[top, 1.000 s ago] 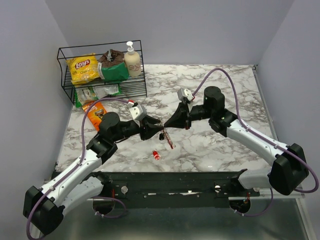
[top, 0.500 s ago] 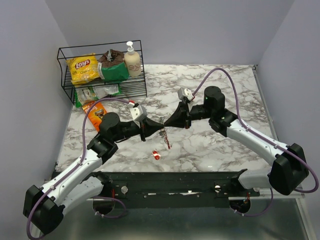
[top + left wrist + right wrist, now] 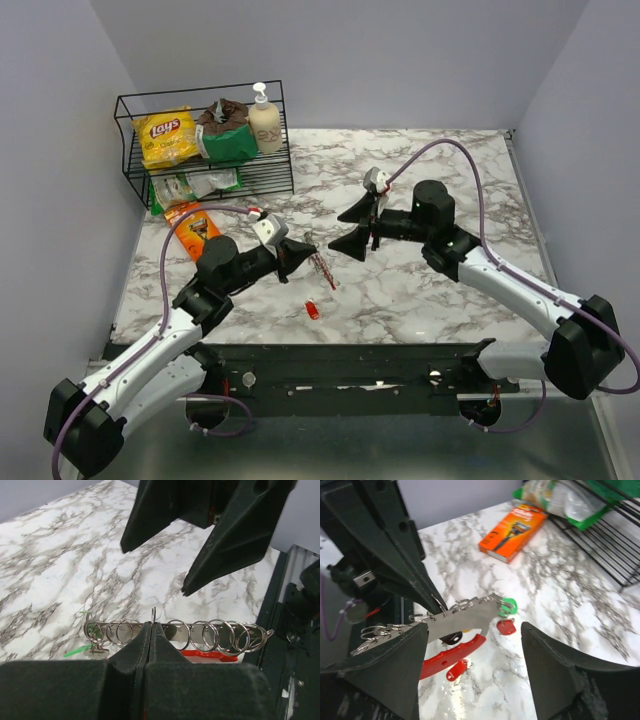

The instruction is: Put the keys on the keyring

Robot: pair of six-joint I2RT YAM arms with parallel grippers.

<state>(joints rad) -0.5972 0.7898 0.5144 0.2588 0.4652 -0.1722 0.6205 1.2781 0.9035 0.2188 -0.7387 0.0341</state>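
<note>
One keyring (image 3: 322,270) over table (image 3: 450,170) centre (edges far)

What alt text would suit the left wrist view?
The left tool, jaws shut, pinches the keyring, a metal bar carrying a row of silvery rings, above the marble table. The right tool hovers just beyond it, jaws open.

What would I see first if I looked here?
Mid-table, the left gripper pinches the keyring, a bar of silvery rings, while the right gripper gapes open facing it. A red key lies alone on the marble nearby, and a yellow Lay's bag brightens the far-left wire basket.
</note>
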